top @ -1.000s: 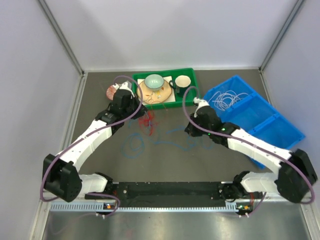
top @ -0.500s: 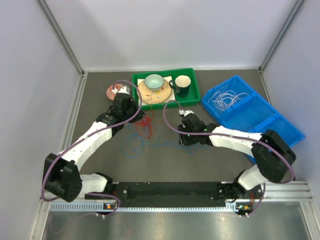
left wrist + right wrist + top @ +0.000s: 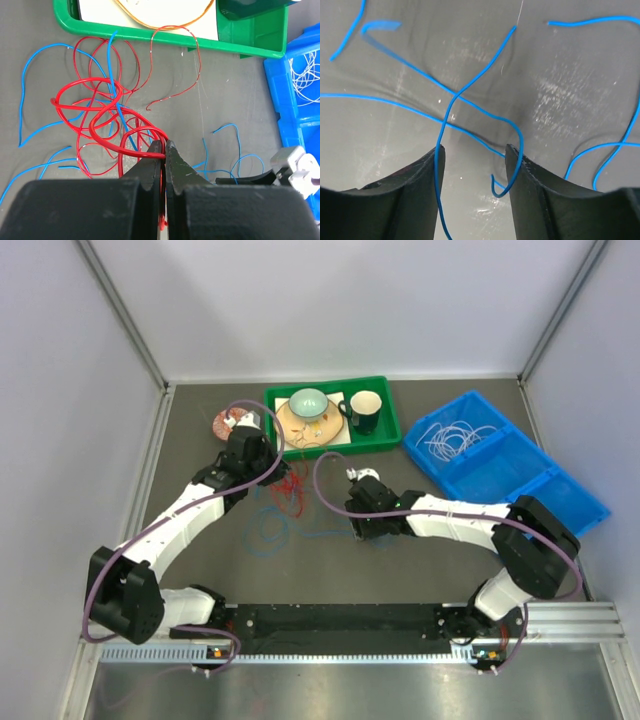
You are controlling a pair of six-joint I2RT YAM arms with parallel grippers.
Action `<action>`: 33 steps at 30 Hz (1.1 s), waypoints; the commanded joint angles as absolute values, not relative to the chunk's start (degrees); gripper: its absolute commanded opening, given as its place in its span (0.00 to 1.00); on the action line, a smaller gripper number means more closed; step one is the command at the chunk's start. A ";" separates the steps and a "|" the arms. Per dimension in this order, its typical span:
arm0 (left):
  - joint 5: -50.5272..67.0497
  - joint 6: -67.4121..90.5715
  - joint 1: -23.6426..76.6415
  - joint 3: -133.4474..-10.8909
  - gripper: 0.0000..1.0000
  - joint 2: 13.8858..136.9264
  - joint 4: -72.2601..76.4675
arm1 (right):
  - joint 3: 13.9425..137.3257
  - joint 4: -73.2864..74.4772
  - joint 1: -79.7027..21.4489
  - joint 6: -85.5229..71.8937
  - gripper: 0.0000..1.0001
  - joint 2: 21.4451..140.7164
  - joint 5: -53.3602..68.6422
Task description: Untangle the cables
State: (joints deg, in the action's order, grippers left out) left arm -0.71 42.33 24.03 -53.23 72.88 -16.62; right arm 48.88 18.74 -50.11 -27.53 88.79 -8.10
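Pinching the red cable, the left jaws hold its coils trailing up-left.

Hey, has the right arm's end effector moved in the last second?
Yes. The right end effector has swung left, away from the blue plastic bin, and hangs open above the thin blue cable.

**Arm bodies: white shells, black joints**

Left arm and right arm: white link covers, black joint housings, and a purple lead looped off each wrist. Left gripper and right gripper: matte black fingers. Black base rail along near edge.
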 commanded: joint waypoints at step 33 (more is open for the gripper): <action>-2.46 41.31 19.87 -52.56 0.00 69.79 -16.26 | 53.87 31.37 -44.22 -26.72 0.00 67.34 -31.64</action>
